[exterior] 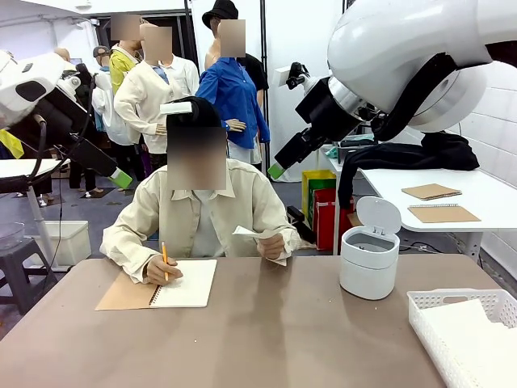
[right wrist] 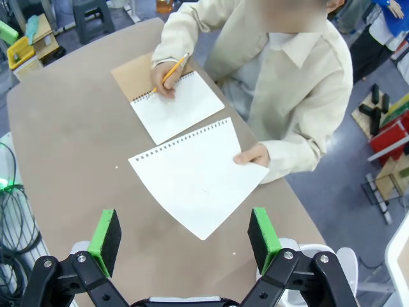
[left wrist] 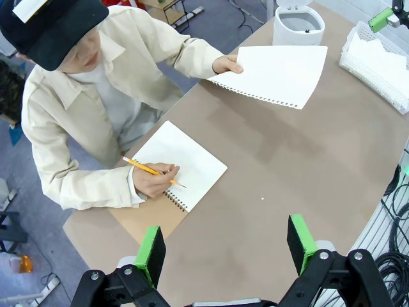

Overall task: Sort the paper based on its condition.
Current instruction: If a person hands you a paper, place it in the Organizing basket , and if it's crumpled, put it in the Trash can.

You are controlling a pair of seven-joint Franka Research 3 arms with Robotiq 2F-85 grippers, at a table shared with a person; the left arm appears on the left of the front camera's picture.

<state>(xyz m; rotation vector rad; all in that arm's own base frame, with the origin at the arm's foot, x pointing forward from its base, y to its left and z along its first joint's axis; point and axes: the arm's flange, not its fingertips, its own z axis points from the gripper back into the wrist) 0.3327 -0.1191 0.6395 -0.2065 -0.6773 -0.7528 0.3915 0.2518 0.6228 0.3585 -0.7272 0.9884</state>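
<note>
Front view: tray [exterior: 426, 335], far right of notebook [exterior: 194, 284], cut by right and bottom edges; white contents indistinct. Same view: paper [exterior: 244, 233] in person's hand [exterior: 271, 245], just right of notebook, edge-on, clear of it. Left wrist view: bin [left wrist: 297, 39], beyond that paper, clipped at top. Marks on notebook page too small.

Front camera faces the person [exterior: 202, 218] across the table [exterior: 266, 339]; both wrist cameras, seemingly high, overlook the same paper [left wrist: 275, 73].

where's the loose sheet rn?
Front view: sheet held in the person's hand at the table's far edge, right of the notebook, left of the bin.
</note>
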